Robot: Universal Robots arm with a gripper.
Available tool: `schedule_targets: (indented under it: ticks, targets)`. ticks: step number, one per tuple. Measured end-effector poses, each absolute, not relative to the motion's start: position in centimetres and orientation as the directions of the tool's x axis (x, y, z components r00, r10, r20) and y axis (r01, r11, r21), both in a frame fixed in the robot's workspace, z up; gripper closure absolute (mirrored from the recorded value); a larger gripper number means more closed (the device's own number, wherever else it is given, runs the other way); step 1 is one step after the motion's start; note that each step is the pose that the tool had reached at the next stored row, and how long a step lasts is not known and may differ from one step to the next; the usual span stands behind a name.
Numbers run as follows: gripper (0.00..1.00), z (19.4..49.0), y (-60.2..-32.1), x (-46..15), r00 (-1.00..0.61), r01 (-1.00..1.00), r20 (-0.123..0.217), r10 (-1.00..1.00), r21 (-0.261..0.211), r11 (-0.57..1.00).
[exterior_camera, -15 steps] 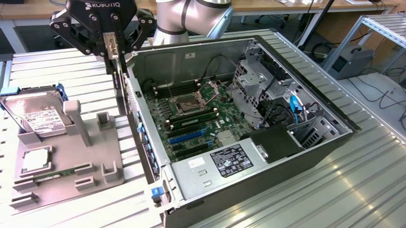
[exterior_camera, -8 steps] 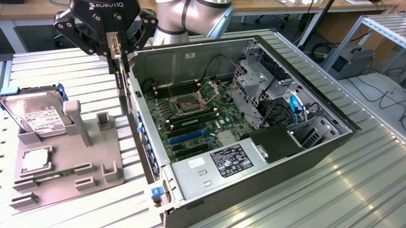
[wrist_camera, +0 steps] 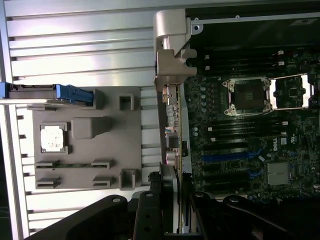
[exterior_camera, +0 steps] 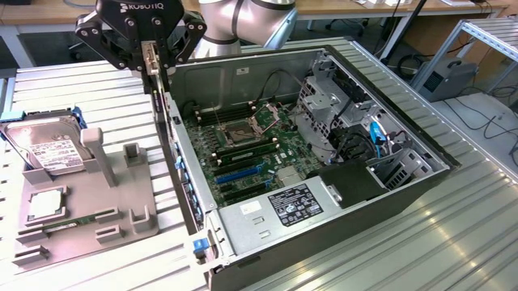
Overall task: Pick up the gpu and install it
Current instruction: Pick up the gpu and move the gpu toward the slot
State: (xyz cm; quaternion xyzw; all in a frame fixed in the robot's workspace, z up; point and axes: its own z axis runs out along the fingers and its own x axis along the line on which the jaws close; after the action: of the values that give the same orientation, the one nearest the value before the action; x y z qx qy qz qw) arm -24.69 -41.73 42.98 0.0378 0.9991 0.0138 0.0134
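The gpu hangs edge-on from my gripper, a thin black card with its silvery bracket up between the fingers. The gripper is shut on the gpu. It is held in the air above the open computer case's wall on the exterior view's left, between the grey holder and the motherboard. In the wrist view the gpu runs as a narrow strip from my gripper out to its metal bracket, lying along the case edge beside the motherboard.
The open computer case lies on the slatted metal table, with blue expansion slots on the board. On the exterior view's left a grey holder carries a hard drive, a processor and a memory stick.
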Motion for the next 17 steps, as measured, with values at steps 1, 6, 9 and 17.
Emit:
schedule_targets:
  ticks: [1, 6, 9, 17]
  targets:
    - [0.73, 42.98, -41.74, -24.64, -0.997, 0.075, -0.026, 0.076, 0.029, 0.997]
    - [0.73, 42.98, -41.73, -24.38, -0.997, 0.075, -0.026, 0.076, 0.028, 0.997]
    - [0.73, 42.97, -41.73, -24.18, -0.997, 0.075, -0.026, 0.076, 0.028, 0.997]
    - [0.73, 42.97, -41.74, -23.7, -0.997, 0.075, -0.026, 0.076, 0.028, 0.997]
